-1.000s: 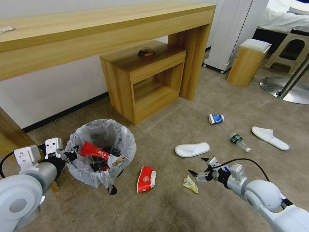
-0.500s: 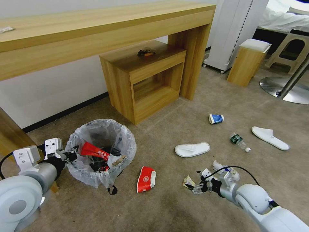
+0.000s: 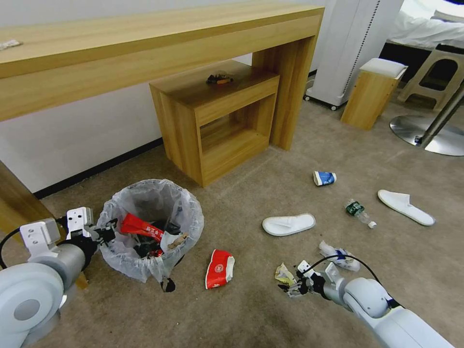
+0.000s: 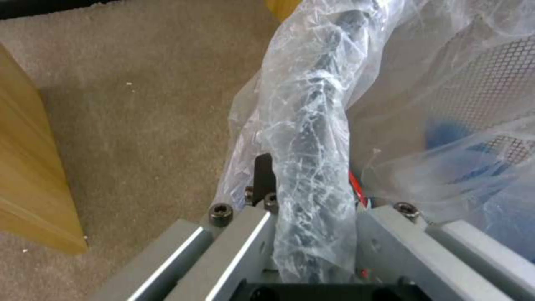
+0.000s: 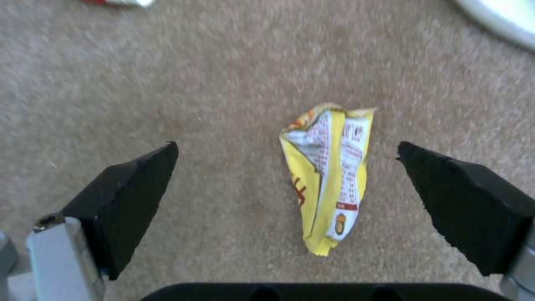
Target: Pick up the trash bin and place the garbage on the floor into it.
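Observation:
The trash bin, lined with a crinkly bag and holding red wrappers, stands on the floor at the left. My left gripper is shut on its bag-covered rim. My right gripper hangs low over a crumpled yellow wrapper. Its fingers are open, and the wrapper lies on the carpet between them, untouched. More garbage is scattered around: a red cup, a blue cup, a clear bottle, a crumpled paper and two white slippers.
A long wooden desk with a low cabinet under it lines the wall. A wooden stool, a white appliance and a chrome pedestal base stand at the far right. The red cup lies between bin and wrapper.
My right arm has dropped and drawn left and nearer, bringing its open gripper down around the yellow wrapper and uncovering the crumpled paper. The left arm and bin have not moved.

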You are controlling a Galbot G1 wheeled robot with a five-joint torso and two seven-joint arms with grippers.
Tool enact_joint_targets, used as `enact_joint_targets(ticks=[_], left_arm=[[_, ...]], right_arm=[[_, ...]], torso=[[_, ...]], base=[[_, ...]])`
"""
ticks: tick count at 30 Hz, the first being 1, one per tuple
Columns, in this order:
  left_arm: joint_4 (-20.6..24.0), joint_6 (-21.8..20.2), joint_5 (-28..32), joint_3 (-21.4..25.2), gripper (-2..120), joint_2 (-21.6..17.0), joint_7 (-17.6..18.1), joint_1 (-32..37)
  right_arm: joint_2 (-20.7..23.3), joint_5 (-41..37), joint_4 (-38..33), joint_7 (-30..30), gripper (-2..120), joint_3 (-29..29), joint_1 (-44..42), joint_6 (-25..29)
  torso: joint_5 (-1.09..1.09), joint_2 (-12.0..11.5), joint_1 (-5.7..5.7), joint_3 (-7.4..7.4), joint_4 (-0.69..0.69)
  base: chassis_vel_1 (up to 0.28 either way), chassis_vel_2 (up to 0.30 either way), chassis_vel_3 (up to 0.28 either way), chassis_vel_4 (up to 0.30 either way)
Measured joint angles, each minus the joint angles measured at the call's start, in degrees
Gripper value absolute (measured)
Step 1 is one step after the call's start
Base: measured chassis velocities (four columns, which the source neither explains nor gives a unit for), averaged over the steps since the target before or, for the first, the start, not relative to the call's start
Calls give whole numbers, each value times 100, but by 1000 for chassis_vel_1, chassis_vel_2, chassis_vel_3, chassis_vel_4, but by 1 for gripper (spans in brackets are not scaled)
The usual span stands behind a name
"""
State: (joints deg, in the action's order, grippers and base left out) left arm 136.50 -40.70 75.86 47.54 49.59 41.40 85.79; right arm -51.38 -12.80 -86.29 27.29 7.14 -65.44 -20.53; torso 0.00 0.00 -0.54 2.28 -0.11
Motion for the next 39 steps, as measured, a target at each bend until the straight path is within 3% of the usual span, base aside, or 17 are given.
enact_joint_targets(ticks=[28, 31, 33, 39], left_arm=[[-85, 14, -52, -43, 0, 26, -57, -40], [-76, 16, -54, -37, 0, 24, -57, -38], [-74, 16, -59, -37, 0, 23, -57, -37], [-73, 16, -78, -46, 0, 34, -57, -32]], right_arm=[[-389, 447, 1068, 167, 100, -61, 384, 339], [-404, 476, 1097, 184, 95, -62, 391, 353], [-413, 504, 1127, 194, 82, -60, 389, 390], [-426, 539, 1189, 228, 64, -38, 385, 434]], torso=[[0, 0, 0, 0, 1], [0, 0, 0, 0, 0], [0, 0, 0, 0, 0], [0, 0, 0, 0, 0]], base=[[0, 0, 0, 0], [0, 0, 0, 0], [0, 0, 0, 0], [0, 0, 0, 0]])
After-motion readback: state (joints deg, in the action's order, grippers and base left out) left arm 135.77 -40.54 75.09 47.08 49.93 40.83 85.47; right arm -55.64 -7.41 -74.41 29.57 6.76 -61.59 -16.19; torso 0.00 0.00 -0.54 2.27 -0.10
